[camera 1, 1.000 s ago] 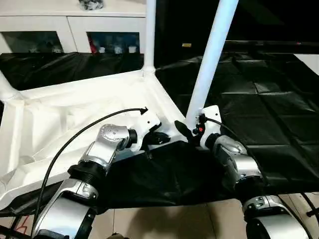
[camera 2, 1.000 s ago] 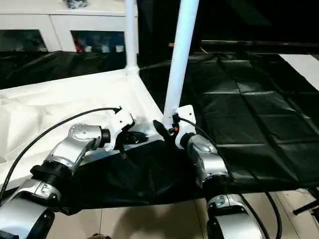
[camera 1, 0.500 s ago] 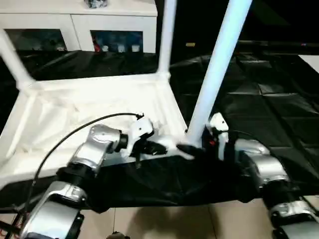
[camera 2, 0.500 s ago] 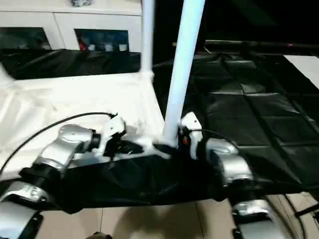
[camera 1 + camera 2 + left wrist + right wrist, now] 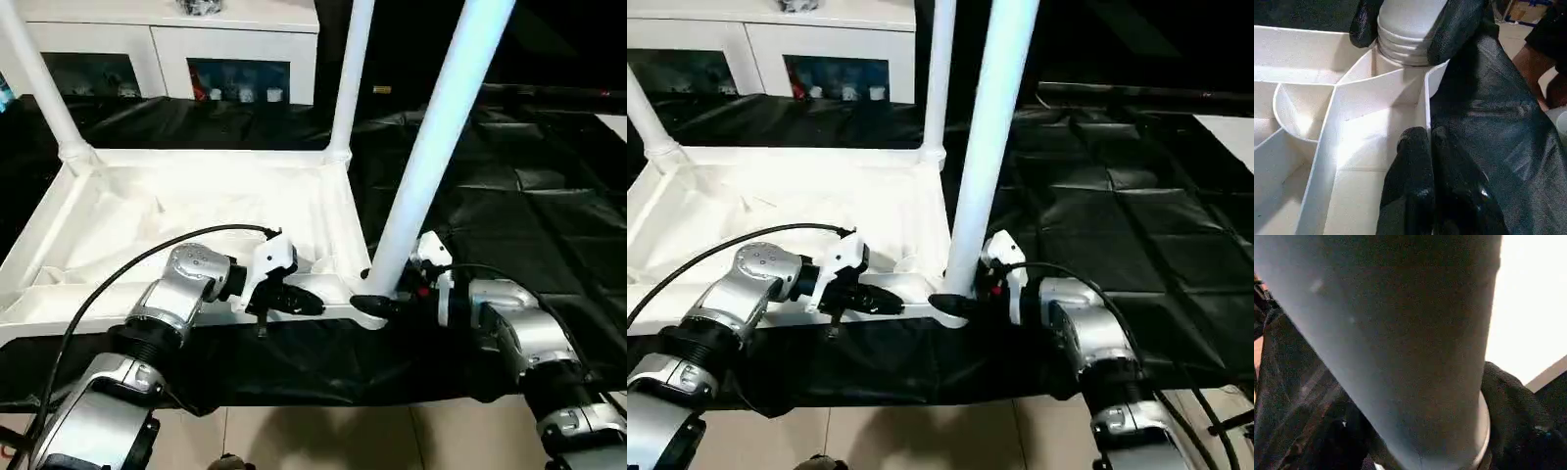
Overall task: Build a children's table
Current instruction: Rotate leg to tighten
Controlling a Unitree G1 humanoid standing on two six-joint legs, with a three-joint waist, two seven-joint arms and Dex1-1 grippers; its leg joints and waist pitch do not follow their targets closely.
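Plainly, the tabletop (image 5: 186, 211) lies upside down at centre left of the head view, ribs up, on a black sheet (image 5: 509, 206). Three legs are seen standing in its corner sockets: one at upper left (image 5: 34, 78), one at upper centre (image 5: 351, 73), and the near leg (image 5: 431, 147) at centre right.

The near leg is clasped at its base by the right gripper (image 5: 377, 305), its two fingers closed around the tube just above the socket (image 5: 1400, 66). The left gripper (image 5: 1422, 147) is seen with fingers closed on either side of the tabletop's rim, pinching it beside that socket.

The leg is judged to be in seating: it should be kept upright over the socket and pressed straight down while the rim is steadied, so the tabletop is not tipped.

The rib compartments (image 5: 1300, 112) appear empty. A cabinet (image 5: 167, 44) with glass doors stands at upper left; small items behind the glass cannot be identified.
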